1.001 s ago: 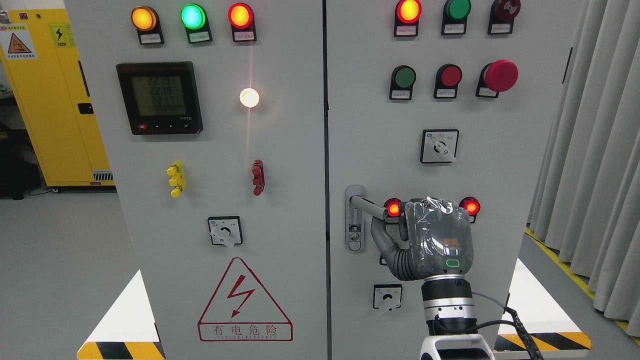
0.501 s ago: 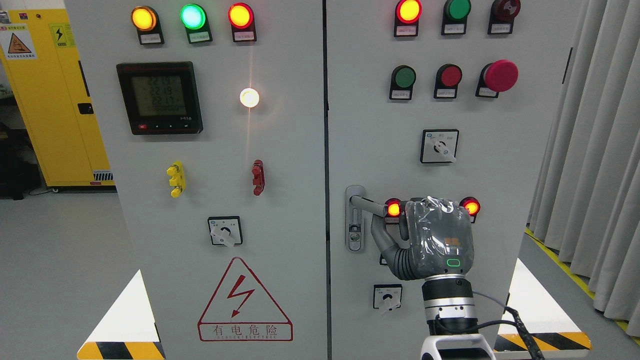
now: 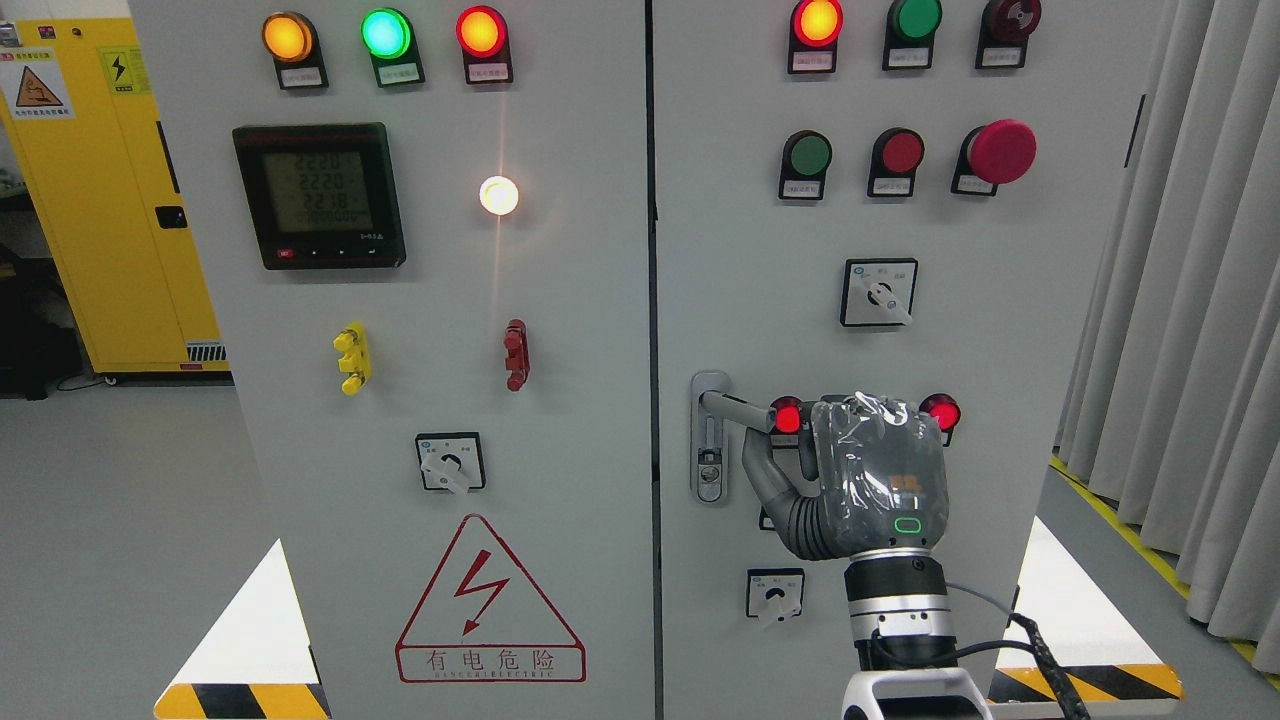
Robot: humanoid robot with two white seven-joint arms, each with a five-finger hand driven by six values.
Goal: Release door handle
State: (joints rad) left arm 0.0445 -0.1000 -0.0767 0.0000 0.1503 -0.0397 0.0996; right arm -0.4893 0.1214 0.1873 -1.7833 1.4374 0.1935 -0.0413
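The grey lever door handle (image 3: 735, 410) sticks out to the right from its lock plate (image 3: 709, 440) on the right cabinet door, tilted slightly down. My right hand (image 3: 870, 470), grey and wrapped in clear plastic, is raised just right of the lever's free end. The thumb (image 3: 762, 472) reaches up under that end, touching or nearly touching it. The lever's tip is bare, and none of the lever lies inside the hand. The back of the hand hides the other fingers. My left arm is out of view.
Rotary switches (image 3: 775, 592) (image 3: 879, 292), lit red lamps (image 3: 787, 416) (image 3: 941, 412) and a red mushroom button (image 3: 1000, 150) surround the hand. The left door carries a meter (image 3: 318, 195) and a warning triangle (image 3: 490, 600). Curtains (image 3: 1190, 300) hang at the right, with a yellow cabinet (image 3: 90, 200) at the left.
The hand and the lever have barely moved. The two lamps beside the hand have dimmed from bright orange-red to plain red, and the meter digits have changed.
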